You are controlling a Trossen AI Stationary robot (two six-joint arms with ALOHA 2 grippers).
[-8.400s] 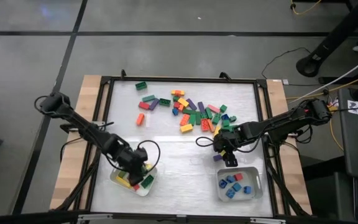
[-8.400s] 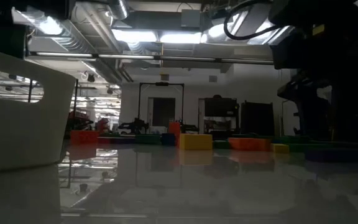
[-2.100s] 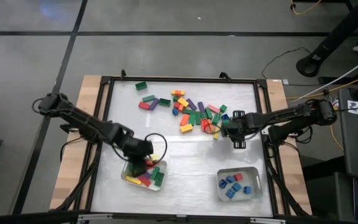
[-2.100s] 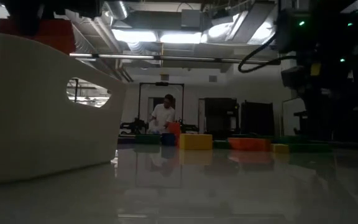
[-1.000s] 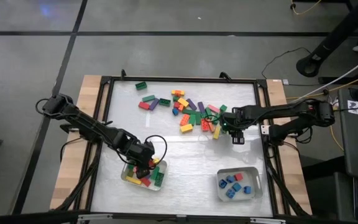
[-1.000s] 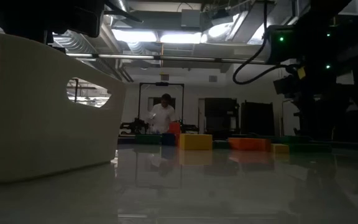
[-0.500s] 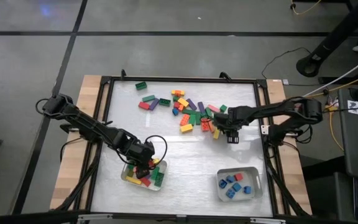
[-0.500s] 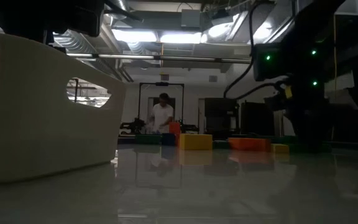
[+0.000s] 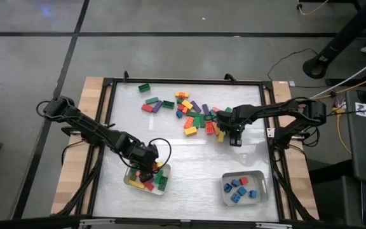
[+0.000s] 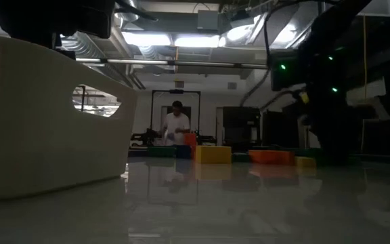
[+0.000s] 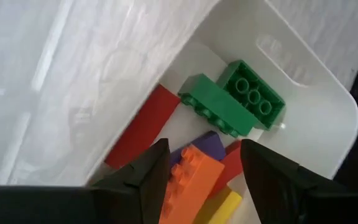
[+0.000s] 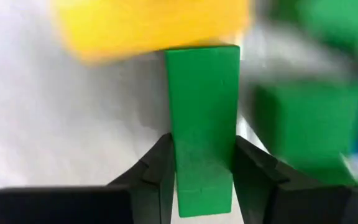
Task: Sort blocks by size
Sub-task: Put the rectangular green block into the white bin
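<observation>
**Right gripper clamps a green block at the pile's edge**

Nearest me, two pale trays sit at the front of the counter [image 9: 189, 168]. The left tray [image 9: 130, 181] holds long blocks in red, yellow, green, purple and orange, and the left gripper [image 9: 150, 173] hangs over it with its fingers apart and nothing between them; in its wrist view an orange block [image 11: 188, 186] lies just below the fingers, beside a green block [image 11: 235, 102] leaning on the tray wall. The right tray [image 9: 259, 177] holds small blue blocks and one red.

Farther back, the loose blocks [image 9: 196, 114] lie scattered across the middle and rear of the counter. The right gripper [image 9: 234, 132] is down at the near right edge of that pile, fingers closed on the sides of a green piece [image 12: 202, 118], with a yellow block [image 12: 148, 28] touching its far end.

Beyond the counter, a person [image 10: 175, 127] stands in the room.
</observation>
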